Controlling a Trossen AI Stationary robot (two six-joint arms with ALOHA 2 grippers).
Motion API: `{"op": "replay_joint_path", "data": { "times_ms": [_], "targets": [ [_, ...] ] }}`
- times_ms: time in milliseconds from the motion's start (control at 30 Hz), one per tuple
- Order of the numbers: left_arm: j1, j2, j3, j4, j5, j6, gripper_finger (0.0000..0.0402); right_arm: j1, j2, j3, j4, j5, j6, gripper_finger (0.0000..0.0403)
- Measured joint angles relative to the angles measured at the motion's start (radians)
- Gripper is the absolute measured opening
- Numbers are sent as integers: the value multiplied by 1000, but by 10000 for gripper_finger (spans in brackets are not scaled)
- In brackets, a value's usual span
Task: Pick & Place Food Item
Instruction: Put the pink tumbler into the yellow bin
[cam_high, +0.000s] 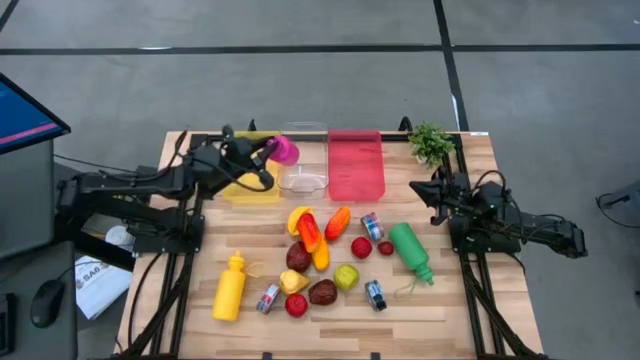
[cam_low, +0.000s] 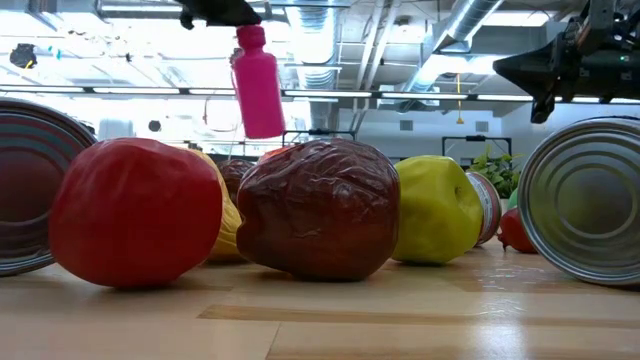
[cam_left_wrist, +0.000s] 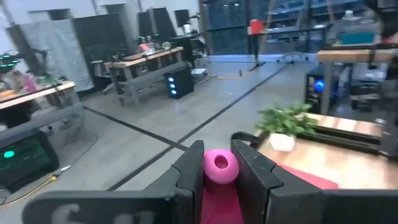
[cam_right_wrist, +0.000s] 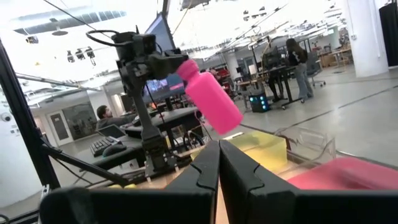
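A pink squeeze bottle (cam_high: 284, 150) hangs in the air at the table's far left, over the edge between the yellow bin (cam_high: 250, 188) and the clear bin (cam_high: 304, 165). My left gripper (cam_high: 270, 152) is shut on its upper end. The low view shows the bottle (cam_low: 258, 85) hanging cap up below that gripper (cam_low: 215, 12). A red bin (cam_high: 356, 165) stands next to the clear one. My right gripper (cam_high: 424, 188) waits shut at the table's right side, near the plant, with nothing in it. My left gripper pinches the bottle's cap end (cam_left_wrist: 221, 167) between its two fingers (cam_left_wrist: 255, 174), one on either side. The fingers come in level from the table's left. The bottle's body (cam_right_wrist: 214, 99) hangs below them, slightly tilted and lifted clear of the bins.
Toy fruit, small cans, a yellow squeeze bottle (cam_high: 230, 287) and a green bottle (cam_high: 411, 251) lie spread over the table's middle and near part. A small potted plant (cam_high: 431, 142) stands at the far right. In the low view a dark red fruit (cam_low: 320, 205) and cans stand close.
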Motion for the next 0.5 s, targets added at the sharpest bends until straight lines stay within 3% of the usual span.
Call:
{"op": "replay_joint_path", "data": {
  "times_ms": [167,333,500],
  "targets": [
    [92,49,0,86,10,0,55,0,0,0,18,55,0,6],
    [194,57,0,106,164,0,54,0,0,2,31,116,0,6],
    [277,57,0,106,189,-1,54,0,0,2,31,153,0,6]
  ]
}}
